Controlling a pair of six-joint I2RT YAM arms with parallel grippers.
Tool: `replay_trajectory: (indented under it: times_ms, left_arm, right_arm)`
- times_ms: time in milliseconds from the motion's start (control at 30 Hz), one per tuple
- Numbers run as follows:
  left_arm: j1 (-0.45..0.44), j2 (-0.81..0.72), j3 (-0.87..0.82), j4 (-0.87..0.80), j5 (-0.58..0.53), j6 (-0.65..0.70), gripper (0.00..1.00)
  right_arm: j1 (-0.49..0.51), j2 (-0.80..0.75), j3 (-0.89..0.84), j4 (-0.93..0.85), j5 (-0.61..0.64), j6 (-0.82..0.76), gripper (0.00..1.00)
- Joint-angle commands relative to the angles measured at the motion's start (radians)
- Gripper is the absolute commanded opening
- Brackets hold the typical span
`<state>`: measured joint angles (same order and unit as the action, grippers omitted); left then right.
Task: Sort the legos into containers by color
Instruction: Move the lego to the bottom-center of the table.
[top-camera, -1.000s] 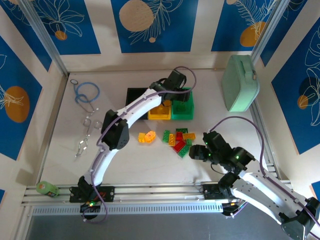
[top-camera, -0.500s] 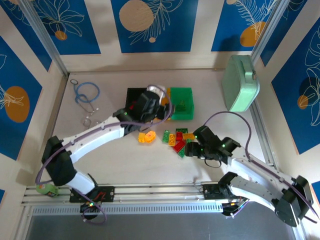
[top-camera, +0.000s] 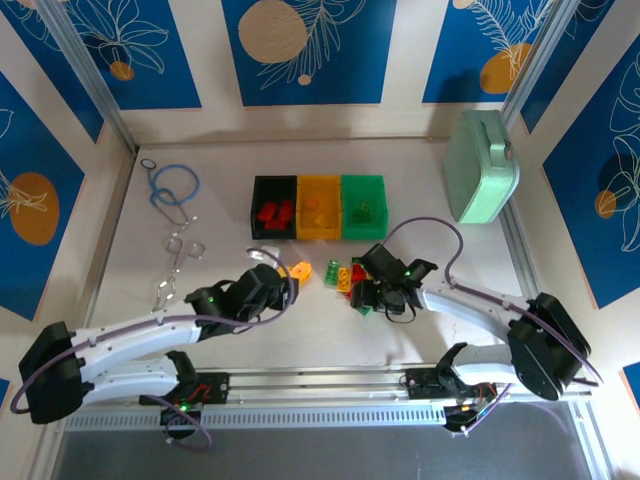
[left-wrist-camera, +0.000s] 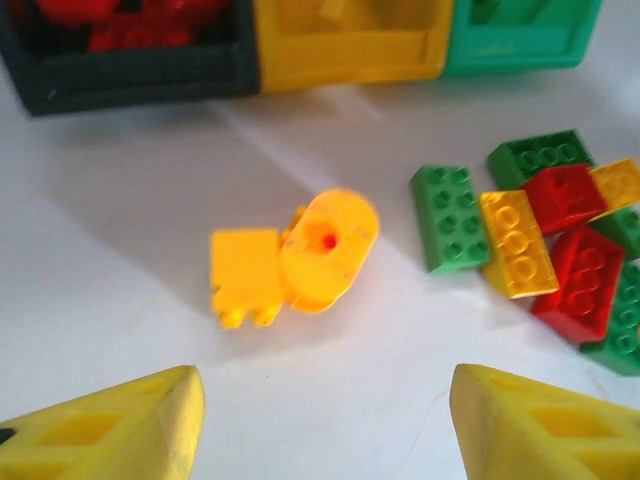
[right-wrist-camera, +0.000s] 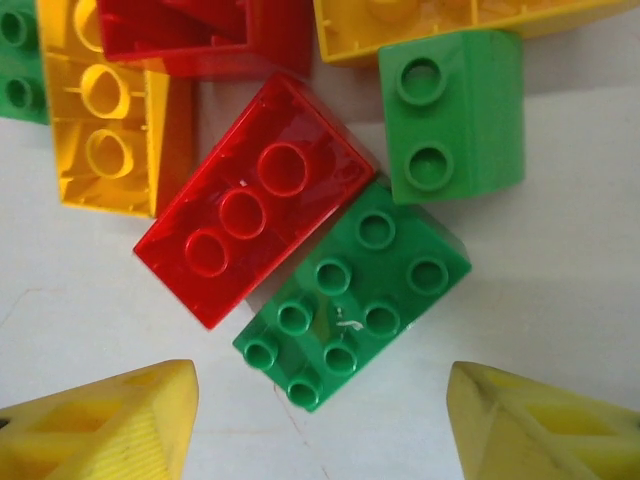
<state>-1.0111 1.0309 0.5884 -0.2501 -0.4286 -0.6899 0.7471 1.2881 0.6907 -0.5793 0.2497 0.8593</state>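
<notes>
Bins stand in a row on the worktop (top-camera: 420, 170): black bin (top-camera: 254, 205) holds red bricks, yellow bin (top-camera: 320, 181) yellow ones, green bin (top-camera: 363, 179) a piece too small to make out. Under the right tool (right-wrist-camera: 320, 420), a red brick (right-wrist-camera: 255, 200), underside up, touches a green brick (right-wrist-camera: 355, 295), studs up, both slanting lower left to upper right. Left tool (left-wrist-camera: 320, 425) hangs near yellow pieces (left-wrist-camera: 295, 255). Both tools are released, gripping nothing

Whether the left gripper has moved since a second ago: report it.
Yes. The left gripper has drawn back from above the yellow bin toward the near edge, beside the loose yellow pieces.
</notes>
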Motion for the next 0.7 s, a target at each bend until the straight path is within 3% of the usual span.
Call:
replay_trajectory:
  times_ms: [0,367,667]
  left_arm:
    - [-0.014,-0.086,-0.069,-0.064,-0.057,-0.098,0.65]
    - [-0.023,-0.264,-0.154,-0.159,-0.09,-0.156,0.64]
    - [-0.03,-0.256,-0.157,-0.15,-0.092,-0.161,0.63]
  right_arm:
    - [0.011,0.061,0.037,0.007,0.025,0.038,0.65]
    - [0.055,0.163,0.037,-0.033,0.109,0.119,0.51]
    - [0.053,0.003,-0.048,-0.113,0.172,0.178,0.49]
